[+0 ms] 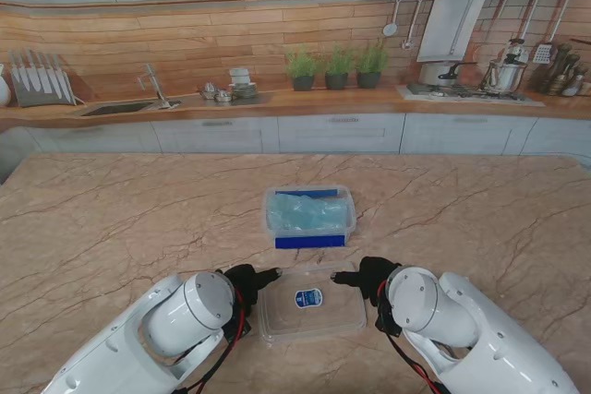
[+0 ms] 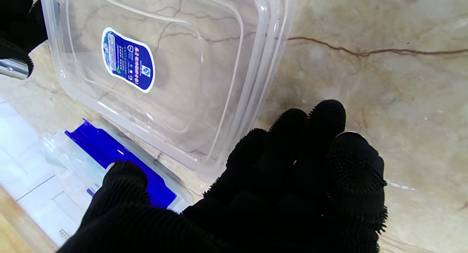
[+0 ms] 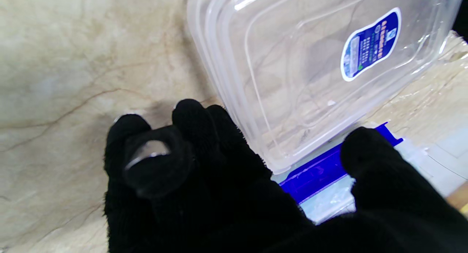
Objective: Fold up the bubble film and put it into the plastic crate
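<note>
Your left hand (image 1: 247,280) and right hand (image 1: 369,277) flank the clear lid (image 1: 311,303), fingers partly closed, grasping nothing. Bubble film (image 1: 305,214) sits inside the plastic crate (image 1: 310,241), farther off.

A marble table (image 1: 111,219) fills the foreground. Behind it runs a wooden counter with a sink (image 1: 118,108), a knife rack (image 1: 39,78), three potted plants (image 1: 337,67) and a stove carrying a pot (image 1: 438,72) and a kettle (image 1: 503,76)
</note>
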Robot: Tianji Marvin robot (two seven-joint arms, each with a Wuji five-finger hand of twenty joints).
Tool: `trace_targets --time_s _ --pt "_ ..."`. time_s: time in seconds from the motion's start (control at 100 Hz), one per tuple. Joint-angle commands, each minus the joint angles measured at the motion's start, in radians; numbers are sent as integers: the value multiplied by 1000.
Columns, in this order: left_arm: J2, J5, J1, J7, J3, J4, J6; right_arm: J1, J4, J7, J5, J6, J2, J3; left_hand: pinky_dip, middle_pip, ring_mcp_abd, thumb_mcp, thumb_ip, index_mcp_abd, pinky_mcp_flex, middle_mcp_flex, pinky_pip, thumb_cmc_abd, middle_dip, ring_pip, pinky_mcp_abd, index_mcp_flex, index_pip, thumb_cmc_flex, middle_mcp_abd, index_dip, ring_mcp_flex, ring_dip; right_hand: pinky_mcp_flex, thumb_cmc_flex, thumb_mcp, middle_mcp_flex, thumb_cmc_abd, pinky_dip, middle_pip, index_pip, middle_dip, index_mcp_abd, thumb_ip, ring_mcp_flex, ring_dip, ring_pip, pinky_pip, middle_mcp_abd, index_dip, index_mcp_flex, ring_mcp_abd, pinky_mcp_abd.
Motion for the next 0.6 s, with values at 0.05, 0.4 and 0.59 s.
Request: trace_targets --time_s 0.05,0.4,0.59 --pt "-18 4 21 -5 -1 -40 -25 -24 -32 -1 2 -18 -19 -3 11 -32 25 -3 34 -254 -3 -27 6 -23 -9 -7 7 26 35 38 -86 31 -20 -8 25 -23 -18 24 18 17 23 -18 7 -237 26 36 6 25 121 41 1 -3 1 -50" --pt "-14 15 65 -1 -42 -82 -59 -61 -46 -17 13 -31 -24 32 19 -35 24 -4 33 -262 -14 -30 -2 -24 -10 -13 7 24 37 39 -87 48 -26 -7 22 -22 -19 22 19 19 23 -19 9 -242 26 34 8 29 122 41 5 -3 1 -51" --pt "-14 17 75 0 -51 -90 -67 -85 -62 -35 16 -52 -30 52 22 -35 25 -4 33 -262 -17 -29 -4 -24 -11 -15 9 24 34 40 -88 54 -28 -7 24 -21 -18 22 16 21 27 -22 12 -242 26 38 10 35 127 41 6 -7 -2 -53"
